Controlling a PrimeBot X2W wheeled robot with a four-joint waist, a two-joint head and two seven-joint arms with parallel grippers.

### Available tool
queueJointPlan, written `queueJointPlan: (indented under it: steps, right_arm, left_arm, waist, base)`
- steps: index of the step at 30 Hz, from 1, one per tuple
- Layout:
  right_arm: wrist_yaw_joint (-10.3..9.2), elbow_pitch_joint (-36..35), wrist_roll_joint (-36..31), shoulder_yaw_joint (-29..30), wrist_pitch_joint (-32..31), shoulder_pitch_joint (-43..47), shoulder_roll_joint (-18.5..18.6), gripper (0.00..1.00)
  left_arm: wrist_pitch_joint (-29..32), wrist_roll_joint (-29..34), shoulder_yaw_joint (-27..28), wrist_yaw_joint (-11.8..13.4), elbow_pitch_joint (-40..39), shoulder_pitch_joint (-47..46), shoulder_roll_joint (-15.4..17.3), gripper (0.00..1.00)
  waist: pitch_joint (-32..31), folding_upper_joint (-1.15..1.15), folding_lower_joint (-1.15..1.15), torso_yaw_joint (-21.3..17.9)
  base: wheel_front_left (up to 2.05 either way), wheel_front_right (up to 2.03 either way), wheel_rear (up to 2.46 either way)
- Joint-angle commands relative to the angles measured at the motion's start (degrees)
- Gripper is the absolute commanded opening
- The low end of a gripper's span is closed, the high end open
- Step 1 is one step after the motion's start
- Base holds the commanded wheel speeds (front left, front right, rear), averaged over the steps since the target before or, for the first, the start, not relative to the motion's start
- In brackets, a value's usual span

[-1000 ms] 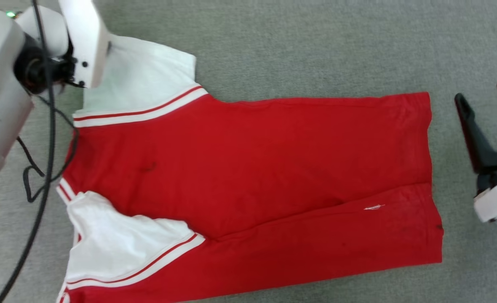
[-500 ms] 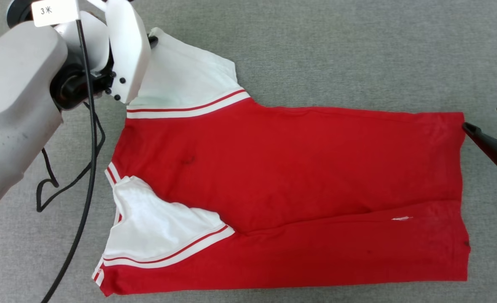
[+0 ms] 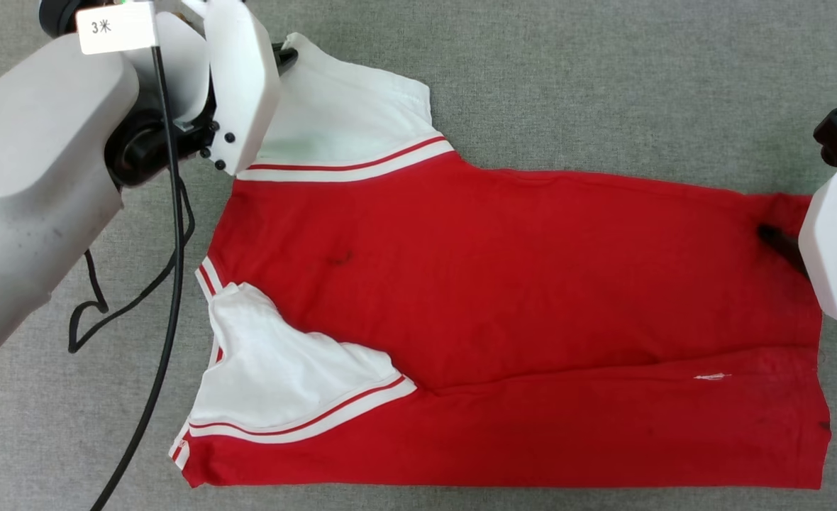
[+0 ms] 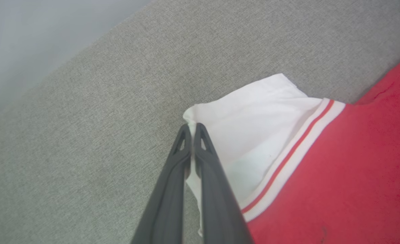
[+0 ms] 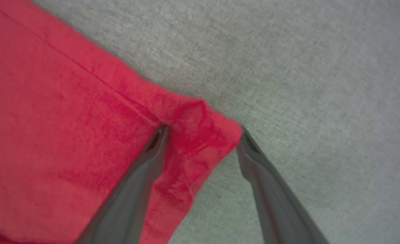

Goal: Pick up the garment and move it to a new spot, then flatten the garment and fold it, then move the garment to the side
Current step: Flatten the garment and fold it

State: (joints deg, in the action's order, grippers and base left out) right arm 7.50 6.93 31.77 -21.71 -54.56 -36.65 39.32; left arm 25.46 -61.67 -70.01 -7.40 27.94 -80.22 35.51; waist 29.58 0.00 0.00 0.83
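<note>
Grey woven surface with the red garment spread out, black cable beside it

The head camera looks steeply down from above onto the grey desk, far enough back to take in nearly the whole garment. The left wrist camera sits close behind the left claw and looks along it at the white sleeve, which lies at the head view's upper left. The right wrist camera looks along the right claw, very near the red hem corner at the head view's right edge.
</note>
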Motion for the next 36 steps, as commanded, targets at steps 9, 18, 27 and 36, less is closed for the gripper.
queueJointPlan:
  steps: [9,18,27,36]
  right_arm:
    - [-0.03,6.3,3.1,-5.0,8.0,0.8,-1.7,0.0]
    - [-0.05,5.0,5.0,-0.4,20.4,5.0,-1.2,0.0]
    - [-0.05,1.4,5.9,4.8,25.0,14.8,-1.4,0.0]
    - [-0.05,-2.8,6.2,9.1,25.3,25.5,-2.6,0.0]
  left_arm:
    - [-2.8,-0.6,-1.1,0.0,-0.5,1.5,1.1,0.0]
    - [-7.2,-2.3,-1.7,0.0,-2.1,7.3,2.9,0.0]
    - [-10.2,-2.9,-2.2,1.1,-7.6,14.8,6.0,0.0]
    - [-11.6,-4.0,-2.8,4.8,-15.4,25.3,11.3,0.0]
  waist:
    - [-1.9,0.0,0.0,0.0]
    - [-9.3,0.0,0.0,0.7]
    - [-15.7,0.0,0.0,2.5]
    - [-20.3,0.0,0.0,3.3]
  base:
    - [0.0,0.0,0.0]
    - [0.0,0.0,0.0]
    - [0.0,0.0,0.0]
    - [0.0,0.0,0.0]
